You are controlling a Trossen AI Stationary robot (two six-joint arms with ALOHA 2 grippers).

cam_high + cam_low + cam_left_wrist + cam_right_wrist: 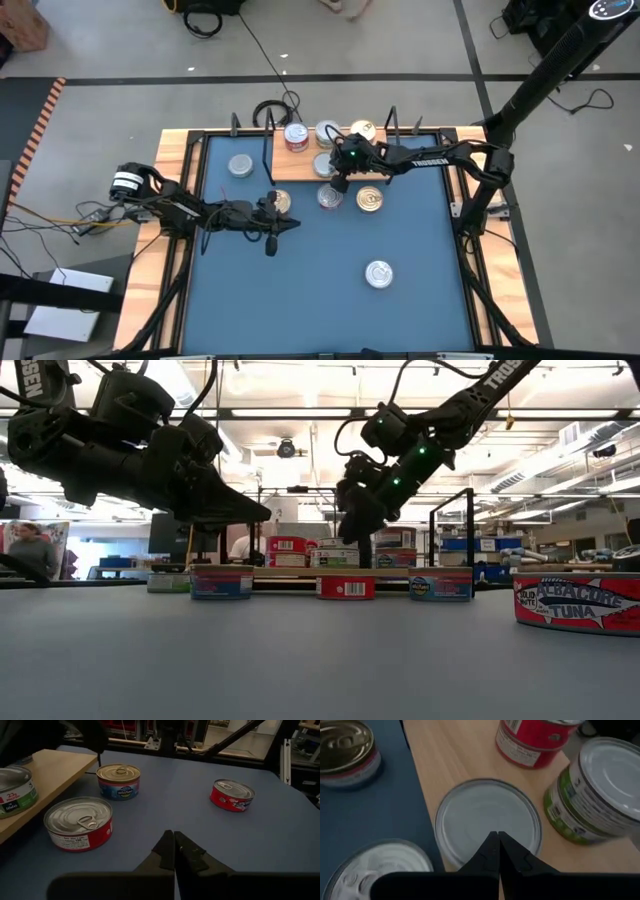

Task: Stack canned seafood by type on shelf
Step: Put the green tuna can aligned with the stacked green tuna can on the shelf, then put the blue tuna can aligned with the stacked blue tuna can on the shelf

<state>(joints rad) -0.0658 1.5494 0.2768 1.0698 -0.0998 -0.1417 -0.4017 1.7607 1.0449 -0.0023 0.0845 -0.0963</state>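
Blue matting [300,290] covers the table inside a wooden rim, with grey floor and cables around it. At the far left of the mat a silver-topped tin [240,165] sits alone, well apart from both grippers.

Next comes the left gripper [271,243], low over the mat near its left-centre with its fingers pressed together on nothing. A gold-topped tin [282,201] lies just beside that arm's wrist. In the left wrist view the closed fingertips [174,851] point across bare mat, with a red-sided tin [78,823] near them, a blue-labelled gold-topped tin [118,780] farther on, and a second red tin [232,794] well apart, alone on the mat.

Along the mat's far edge lies the shelf [300,160], a light wooden board with black wire uprights. It holds several tins: a red-sided can [295,137] at its left, a silver-topped one [327,131] beside that, and a gold-topped one [363,131] towards its right.

The right gripper [340,180] hangs at the shelf's near edge, its fingers likewise shut and empty. From the right wrist view their tips [498,851] sit directly above a plain silver tin [488,821] on the board, with two green-labelled tins [595,790] close by, stacked upright.

On the mat just in front of the shelf, near this gripper, the high view shows a silver tin [330,196] and a gold one [370,201]. Farthest towards the near right edge, a lone silver tin [378,273] sits well apart.
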